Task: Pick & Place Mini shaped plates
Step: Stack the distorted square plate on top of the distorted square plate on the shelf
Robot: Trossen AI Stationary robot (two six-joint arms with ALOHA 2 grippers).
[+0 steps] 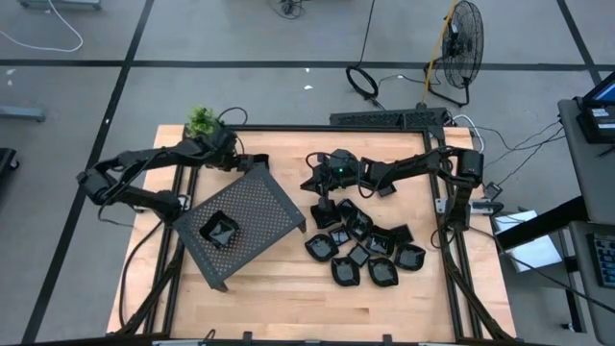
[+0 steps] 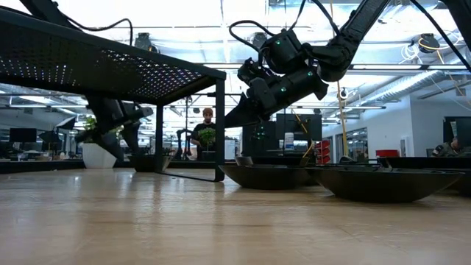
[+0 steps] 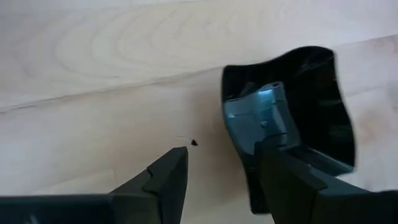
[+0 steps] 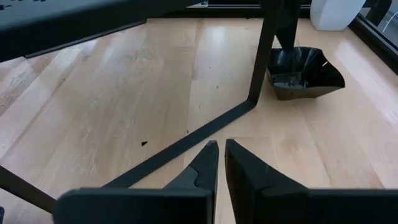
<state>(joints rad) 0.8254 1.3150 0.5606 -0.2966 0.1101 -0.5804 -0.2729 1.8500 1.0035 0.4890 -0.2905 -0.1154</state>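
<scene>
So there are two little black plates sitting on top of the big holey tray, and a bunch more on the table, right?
Not quite: the high view shows only one mini plate on the perforated tray, not two. The rest is right: a pile of plates sits on the table beside it.

— From my console the table [image 1: 279,279] reads as pale wood, smooth, with visible grain running in bands. You agree?

— Yes, a light sheen on it in the low view. The tray [image 1: 252,210] looks like dark perforated metal, matt, on thin bar legs.

— And the plates [image 1: 370,252]?

— Glossy black, probably glazed or hard plastic (I can't tell which). The plate [image 3: 292,118] under the left wrist throws a bright bluish glare.

— The left gripper [image 3: 224,171] fingers?

— Matt dark plastic, I'd say, smooth-faced. Same for the right gripper [image 4: 221,163].

— Frame [image 1: 452,279] around the table?

— Black metal rails, dull finish.
</scene>
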